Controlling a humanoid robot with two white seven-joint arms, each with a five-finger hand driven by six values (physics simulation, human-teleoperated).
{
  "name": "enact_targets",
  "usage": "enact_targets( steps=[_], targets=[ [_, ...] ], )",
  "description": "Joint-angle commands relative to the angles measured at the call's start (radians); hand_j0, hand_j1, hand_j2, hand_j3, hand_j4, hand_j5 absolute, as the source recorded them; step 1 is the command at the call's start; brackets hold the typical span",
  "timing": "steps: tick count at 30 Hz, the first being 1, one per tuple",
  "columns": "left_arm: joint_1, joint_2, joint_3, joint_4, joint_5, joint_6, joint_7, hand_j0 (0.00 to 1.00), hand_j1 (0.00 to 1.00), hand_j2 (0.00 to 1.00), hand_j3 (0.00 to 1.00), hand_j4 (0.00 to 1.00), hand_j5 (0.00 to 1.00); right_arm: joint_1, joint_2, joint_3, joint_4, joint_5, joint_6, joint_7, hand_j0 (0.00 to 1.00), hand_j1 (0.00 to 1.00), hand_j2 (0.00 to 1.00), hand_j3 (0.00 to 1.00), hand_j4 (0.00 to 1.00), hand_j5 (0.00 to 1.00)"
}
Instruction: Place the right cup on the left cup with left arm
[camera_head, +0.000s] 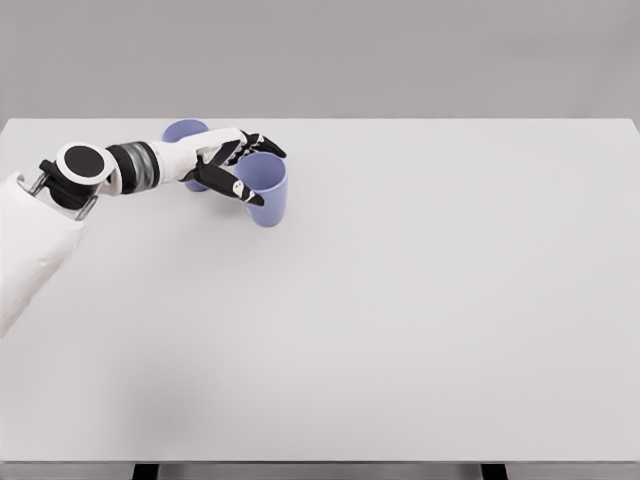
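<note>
You have a wide white surface (400, 320) filling most of the head view, a grey wall behind it. Your left arm (60, 200) comes in from the lower left edge — white shell, black joint ring, grey banded wrist — and reaches toward the far left part of the surface. The left robot hand (232, 165) is wrapped around the right cup (264, 188), black-tipped fingers (262, 145) over its far rim, thumb across the near side — a closed grip on it. That cup is blue-violet, open end up, tilted slightly. The left cup (183, 131), same colour, sits just behind the wrist, mostly hidden by it; you cannot tell whether the two cups touch.
</note>
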Motion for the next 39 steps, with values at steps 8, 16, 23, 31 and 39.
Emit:
enact_targets(
  steps=[8,16,23,31,39],
  targets=[
    [-0.003,0.002,0.008,-0.049,0.011,-0.001,0.000,0.65,0.65,0.65,0.65,0.65,0.65,0.000,0.000,0.000,0.000,0.000,0.000,0.000,1.00,1.00,1.00,1.00,1.00,1.00],
    [-0.011,0.011,0.019,-0.082,0.016,-0.001,0.000,0.65,0.65,0.65,0.65,0.65,0.65,0.000,0.000,0.000,0.000,0.000,0.000,0.000,1.00,1.00,1.00,1.00,1.00,1.00],
    [-0.011,0.023,0.040,-0.111,0.019,-0.001,0.000,0.65,0.65,0.65,0.65,0.65,0.65,0.000,0.000,0.000,0.000,0.000,0.000,0.000,1.00,1.00,1.00,1.00,1.00,1.00],
    [-0.011,0.045,0.059,-0.135,0.042,0.000,0.000,0.65,0.65,0.65,0.65,0.65,0.65,0.000,0.000,0.000,0.000,0.000,0.000,0.000,1.00,1.00,1.00,1.00,1.00,1.00],
    [-0.029,0.071,0.060,-0.138,0.076,0.000,0.000,0.65,0.65,0.65,0.65,0.65,0.65,0.000,0.000,0.000,0.000,0.000,0.000,0.000,1.00,1.00,1.00,1.00,1.00,1.00]
  ],
)
